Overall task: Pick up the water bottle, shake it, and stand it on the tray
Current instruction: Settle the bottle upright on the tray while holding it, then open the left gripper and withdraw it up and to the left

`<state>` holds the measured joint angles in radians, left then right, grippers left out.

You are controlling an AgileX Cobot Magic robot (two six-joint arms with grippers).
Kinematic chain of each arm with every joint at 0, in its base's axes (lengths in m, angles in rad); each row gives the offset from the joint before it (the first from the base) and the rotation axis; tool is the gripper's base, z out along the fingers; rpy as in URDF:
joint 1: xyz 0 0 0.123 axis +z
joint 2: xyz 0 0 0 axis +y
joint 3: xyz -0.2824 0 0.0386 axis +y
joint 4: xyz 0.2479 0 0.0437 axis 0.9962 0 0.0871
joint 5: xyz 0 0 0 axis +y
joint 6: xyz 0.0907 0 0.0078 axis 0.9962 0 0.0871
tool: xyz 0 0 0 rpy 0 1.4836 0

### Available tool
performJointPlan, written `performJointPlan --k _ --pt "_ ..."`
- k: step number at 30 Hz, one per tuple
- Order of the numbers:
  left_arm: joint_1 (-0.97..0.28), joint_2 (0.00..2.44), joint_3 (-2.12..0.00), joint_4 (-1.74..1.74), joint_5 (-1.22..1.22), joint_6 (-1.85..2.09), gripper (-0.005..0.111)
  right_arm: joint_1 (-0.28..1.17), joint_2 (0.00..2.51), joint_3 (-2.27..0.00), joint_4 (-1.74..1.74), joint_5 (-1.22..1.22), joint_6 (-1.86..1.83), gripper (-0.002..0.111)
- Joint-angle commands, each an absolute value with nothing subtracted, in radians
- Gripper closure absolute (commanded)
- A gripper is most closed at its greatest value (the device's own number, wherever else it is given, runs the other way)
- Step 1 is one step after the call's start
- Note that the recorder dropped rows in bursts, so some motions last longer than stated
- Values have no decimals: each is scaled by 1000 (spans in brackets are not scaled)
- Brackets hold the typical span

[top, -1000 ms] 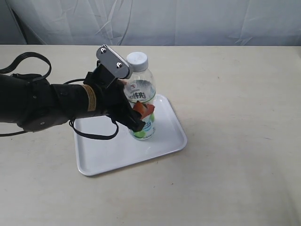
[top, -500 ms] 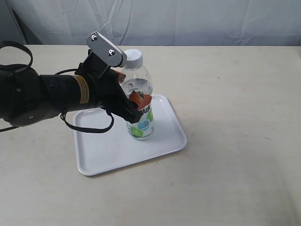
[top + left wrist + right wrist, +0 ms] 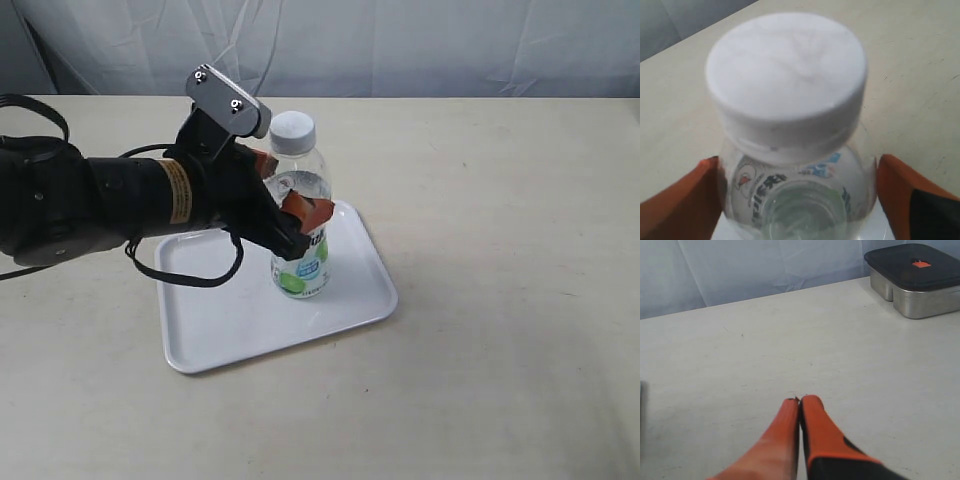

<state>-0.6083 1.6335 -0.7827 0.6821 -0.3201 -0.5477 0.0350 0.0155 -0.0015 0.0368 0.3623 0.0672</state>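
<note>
The water bottle (image 3: 303, 262) stands upright on the white tray (image 3: 220, 325), towards its right half, white cap up. My left gripper (image 3: 286, 188) straddles the bottle's upper body from the left, one orange finger behind it and one in front. In the left wrist view the bottle (image 3: 787, 85) fills the frame, cap nearest. The orange fingers (image 3: 685, 200) stand on either side of its shoulder, and a thin gap shows at the other finger, so the gripper is open around the bottle. My right gripper (image 3: 800, 402) is shut and empty above bare table, out of the exterior view.
A metal box with a dark lid (image 3: 915, 277) sits at the table's far edge in the right wrist view. The black left arm and its cable (image 3: 90, 205) lie over the table left of the tray. A pale curtain hangs behind the table.
The left gripper has slid up the bottle from its label to its upper body. The bottle leaned left for a moment and now stands straight on the tray.
</note>
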Motion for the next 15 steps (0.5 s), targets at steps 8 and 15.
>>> performJointPlan --k 8,15 --pt "-611 1592 -786 697 -378 -568 30 30 12 0 33 354 62 104" --pt "-611 1536 -786 697 -380 -568 30 30 12 0 33 354 62 104"
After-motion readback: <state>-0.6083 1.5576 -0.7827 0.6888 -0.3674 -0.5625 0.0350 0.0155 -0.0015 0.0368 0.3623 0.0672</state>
